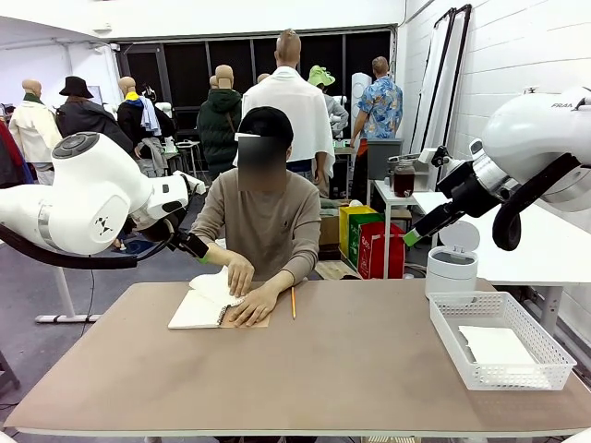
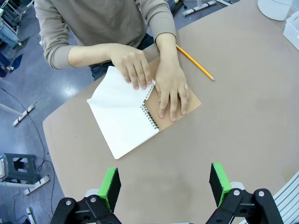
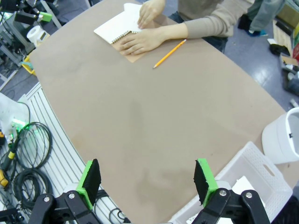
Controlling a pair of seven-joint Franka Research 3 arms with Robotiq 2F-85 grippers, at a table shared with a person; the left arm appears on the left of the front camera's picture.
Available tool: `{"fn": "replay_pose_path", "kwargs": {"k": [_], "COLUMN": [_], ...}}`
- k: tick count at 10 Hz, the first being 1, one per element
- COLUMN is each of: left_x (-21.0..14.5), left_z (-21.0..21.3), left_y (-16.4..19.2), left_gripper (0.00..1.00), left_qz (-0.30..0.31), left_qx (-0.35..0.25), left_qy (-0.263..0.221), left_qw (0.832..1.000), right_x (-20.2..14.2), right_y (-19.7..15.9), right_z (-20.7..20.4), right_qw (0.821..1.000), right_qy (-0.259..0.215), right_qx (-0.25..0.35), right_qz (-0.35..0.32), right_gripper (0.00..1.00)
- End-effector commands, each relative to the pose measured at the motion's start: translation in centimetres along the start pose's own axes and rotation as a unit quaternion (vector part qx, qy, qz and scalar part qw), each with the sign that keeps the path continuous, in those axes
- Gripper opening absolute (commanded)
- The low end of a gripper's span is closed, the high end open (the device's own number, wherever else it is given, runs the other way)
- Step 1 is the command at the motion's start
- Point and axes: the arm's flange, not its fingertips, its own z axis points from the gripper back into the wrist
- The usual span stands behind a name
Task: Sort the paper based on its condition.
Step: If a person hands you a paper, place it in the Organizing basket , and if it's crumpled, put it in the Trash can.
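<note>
Paper (image 1: 497,346) in right-edge basket (image 1: 513,377), notebook (image 1: 196,312) at far edge, open tabletop (image 1: 342,369) between

Left of the table (image 1: 351,369), the left arm (image 1: 92,198) is glossy white with bulbous, rounded joint shells, a grey round cap on 1 joint, a small dark logo on its side and a thick black cable (image 1: 55,258) looping beneath it. Right of the table, the right arm (image 1: 540,138) has the same white shells, grey lettering near its top, a black wrist section and a black hose (image 1: 508,226) curving under it. The left gripper (image 2: 164,179) has black linkages with silver screws and 2 bright green pads (image 2: 110,184); the right gripper (image 3: 147,175) matches it. Beyond the table's far edge, the person (image 1: 268,221) wears a black cap (image 1: 265,122) and a taupe long-sleeved sweater (image 2: 93,18).
</note>
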Motion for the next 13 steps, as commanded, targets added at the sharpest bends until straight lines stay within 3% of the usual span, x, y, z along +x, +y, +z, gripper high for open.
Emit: {"fn": "replay_pose_path", "kwargs": {"k": [1, 13], "left_x": [-0.02, -0.02], "left_z": [0.00, 0.00], "left_y": [0.06, 0.06], "left_gripper": [1.00, 1.00], "left_qz": [-0.002, -0.002], "left_qx": [0.000, 0.000], "left_qy": [0.000, 0.000], "left_qw": [1.000, 1.000], "right_x": [0.08, 0.08], "right_y": [0.05, 0.05], "right_z": [-0.03, -0.03], "right_qw": [1.000, 1.000], "right_qy": [0.000, 0.000], "right_qx": [0.000, 0.000], "right_qz": [0.001, 0.001], "right_gripper": [1.00, 1.00]}}
